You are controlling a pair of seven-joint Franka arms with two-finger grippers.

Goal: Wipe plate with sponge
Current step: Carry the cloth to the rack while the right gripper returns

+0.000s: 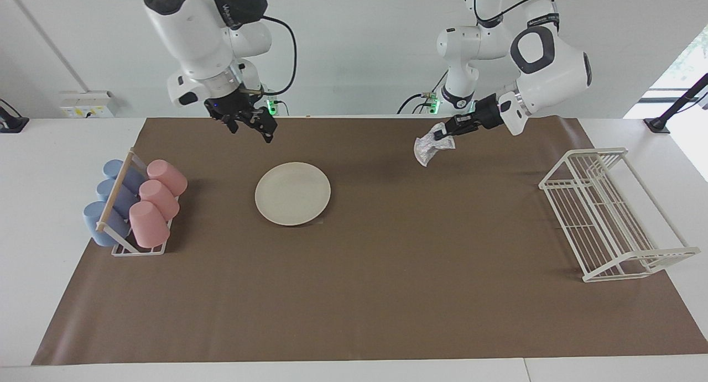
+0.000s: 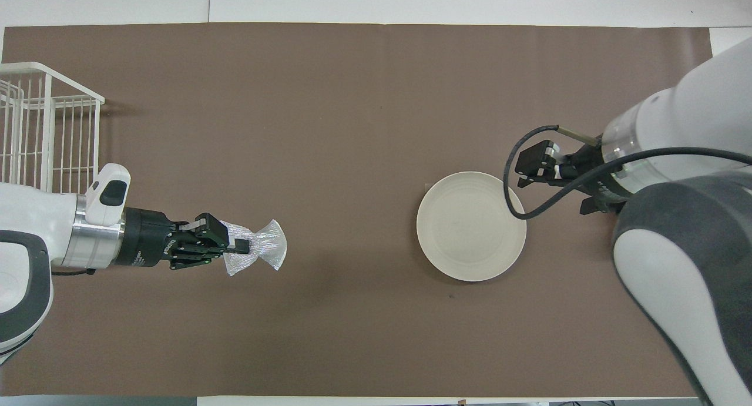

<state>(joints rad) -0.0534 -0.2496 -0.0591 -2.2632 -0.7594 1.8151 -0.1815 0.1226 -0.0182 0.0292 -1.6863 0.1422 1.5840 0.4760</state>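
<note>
The left gripper (image 1: pixel 442 135) pinches the sponge (image 1: pixel 427 147) above the mat (image 1: pixel 387 293). The right gripper (image 1: pixel 260 129), apparently spread and empty, hangs over the mat, by the plate (image 1: pixel 292 193).

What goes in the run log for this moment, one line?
left gripper: shut on sponge, raised over mat | right gripper: open, empty, up beside plate | plate: on mat, not yet wiped

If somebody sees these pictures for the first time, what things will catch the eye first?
The silvery sponge dangles from the shut left gripper, up in the air over the brown mat. The cream plate lies alone on the mat, with the open right gripper raised near its rim. Pink and blue cups fill a rack at the right arm's end.
</note>
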